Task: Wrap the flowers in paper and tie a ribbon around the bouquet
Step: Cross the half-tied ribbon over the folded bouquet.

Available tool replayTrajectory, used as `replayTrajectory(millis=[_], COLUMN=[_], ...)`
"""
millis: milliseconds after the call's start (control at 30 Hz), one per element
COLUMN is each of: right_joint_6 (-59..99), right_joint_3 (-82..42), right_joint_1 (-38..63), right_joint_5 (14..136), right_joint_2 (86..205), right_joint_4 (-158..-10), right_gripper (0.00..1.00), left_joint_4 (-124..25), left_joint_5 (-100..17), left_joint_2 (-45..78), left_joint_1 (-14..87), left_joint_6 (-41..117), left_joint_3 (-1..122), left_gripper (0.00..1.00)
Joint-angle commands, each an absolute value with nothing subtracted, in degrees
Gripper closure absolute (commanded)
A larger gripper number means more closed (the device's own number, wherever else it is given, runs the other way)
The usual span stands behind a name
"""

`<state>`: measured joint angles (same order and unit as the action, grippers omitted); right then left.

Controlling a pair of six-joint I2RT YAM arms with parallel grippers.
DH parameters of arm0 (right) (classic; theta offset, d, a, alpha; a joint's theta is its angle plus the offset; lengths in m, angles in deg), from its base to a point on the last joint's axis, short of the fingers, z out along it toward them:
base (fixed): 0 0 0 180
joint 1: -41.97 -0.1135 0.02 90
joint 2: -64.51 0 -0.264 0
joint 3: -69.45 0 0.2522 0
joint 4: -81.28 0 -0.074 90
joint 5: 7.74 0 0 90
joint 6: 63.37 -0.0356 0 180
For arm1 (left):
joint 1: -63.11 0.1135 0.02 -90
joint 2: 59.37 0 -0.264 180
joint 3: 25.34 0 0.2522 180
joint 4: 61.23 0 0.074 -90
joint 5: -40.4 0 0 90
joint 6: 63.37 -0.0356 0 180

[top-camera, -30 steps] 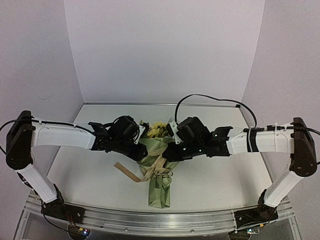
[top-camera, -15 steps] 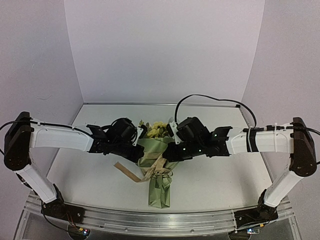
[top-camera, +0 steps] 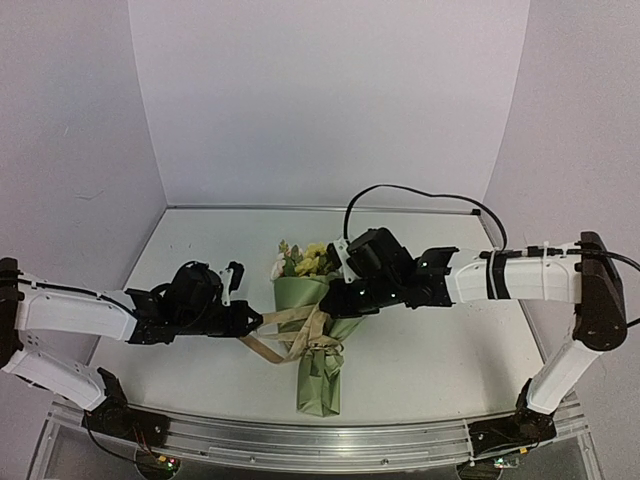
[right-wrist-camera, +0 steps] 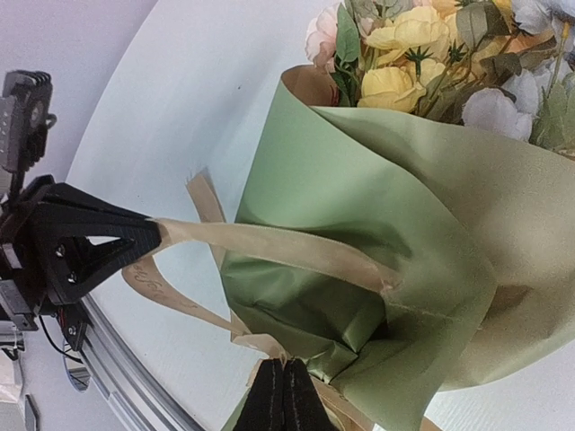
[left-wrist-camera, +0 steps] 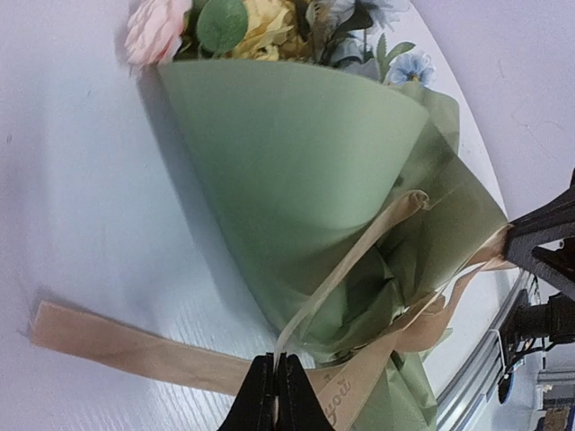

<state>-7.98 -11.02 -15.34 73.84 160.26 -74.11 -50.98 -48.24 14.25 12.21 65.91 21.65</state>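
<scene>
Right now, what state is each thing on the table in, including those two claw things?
flowers, bundled inside the paper, blooms poking out the top.
paper, rolled into a cone, lying on the table.
ribbon, looped round the cone, one strand pulled taut.
left gripper, shut on the ribbon.
right gripper, shut on the ribbon.

bouquet point(top-camera: 318, 345) lies mid table point(top-camera: 440, 350), flowers point(top-camera: 303, 261) at far end, narrow end toward near edge; ribbon point(top-camera: 303, 335) across its middle, one strand runs left to left gripper point(top-camera: 254, 322), right gripper point(top-camera: 343, 304) against its right side, loose tail on table just left
</scene>
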Motion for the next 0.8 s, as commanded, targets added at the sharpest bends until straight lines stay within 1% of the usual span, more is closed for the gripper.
replayTrajectory(millis=[0, 100, 200, 333, 600, 767], right_joint_6=[-8.2, -8.1, -8.1, -8.8, -10.2, -10.5], right_joint_3=[-14.8, -15.9, -16.3, -17.1, -19.9, -20.7], right_joint_1=[-15.8, -15.9, -15.9, -16.0, -15.6, -14.8], right_joint_5=[73.2, 72.8, 73.0, 75.1, 75.4, 71.8], right_joint_2=[162.0, 162.8, 163.2, 163.6, 165.3, 166.2], right_joint_4=[-73.5, -73.1, -72.7, -71.5, -69.4, -69.3], right_gripper=[1.00, 1.00, 1.00, 1.00, 1.00, 1.00], left_joint_4=[-61.6, -63.8, -68.5, -72.6, -72.6, -72.7], left_joint_5=[-46.9, -46.5, -45.3, -45.9, -38.4, -32.9], left_joint_2=[13.1, 14.0, 13.8, 10.2, 10.8, 12.3], left_joint_1=[12.5, 12.5, 12.4, 10.7, 6.5, 4.3], left_joint_6=[78.3, 82.2, 82.0, 74.7, 56.7, 48.6], left_joint_3=[17.2, 15.2, 13.3, 11.5, 16.7, 18.8], left_gripper=[0.95, 0.95, 0.96, 0.98, 0.95, 0.92])
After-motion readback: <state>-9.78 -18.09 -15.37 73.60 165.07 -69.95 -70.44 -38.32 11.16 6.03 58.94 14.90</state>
